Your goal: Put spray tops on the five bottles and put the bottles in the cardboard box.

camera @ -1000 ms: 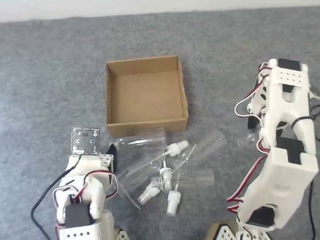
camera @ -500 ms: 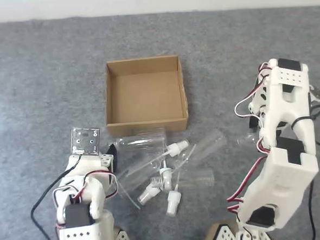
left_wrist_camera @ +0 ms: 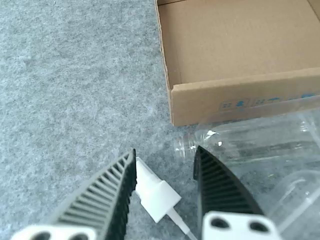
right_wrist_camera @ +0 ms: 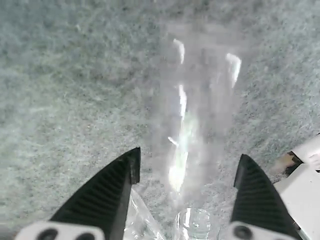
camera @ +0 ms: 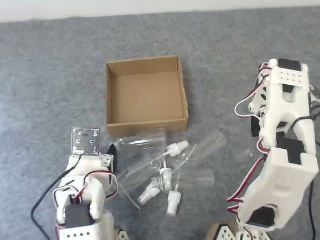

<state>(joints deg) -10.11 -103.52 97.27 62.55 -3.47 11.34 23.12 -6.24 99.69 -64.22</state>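
Observation:
The open cardboard box (camera: 145,93) sits mid-table. Just in front of it lie clear bottles (camera: 142,140) (camera: 205,144) (camera: 196,177) mixed with several white spray tops (camera: 175,148) (camera: 173,202). My left gripper (left_wrist_camera: 164,155) (camera: 110,157) is open close to the carpet, with a white spray top (left_wrist_camera: 157,192) lying loose between its fingers and a bottle mouth (left_wrist_camera: 187,145) just past them. My right gripper (right_wrist_camera: 190,159) (camera: 254,129) is open too, its fingers on either side of a clear bottle (right_wrist_camera: 195,115) lying on the carpet.
Grey carpet (camera: 43,78) covers the table, with free room left of the box and behind it. The box's front wall (left_wrist_camera: 240,102) stands close beyond the left gripper. The right arm's white body (camera: 284,145) hides the carpet beneath it.
The right arm's gripper has shifted slightly over the bottle at the right. The left arm, the box and the pile of bottles and tops have stayed put.

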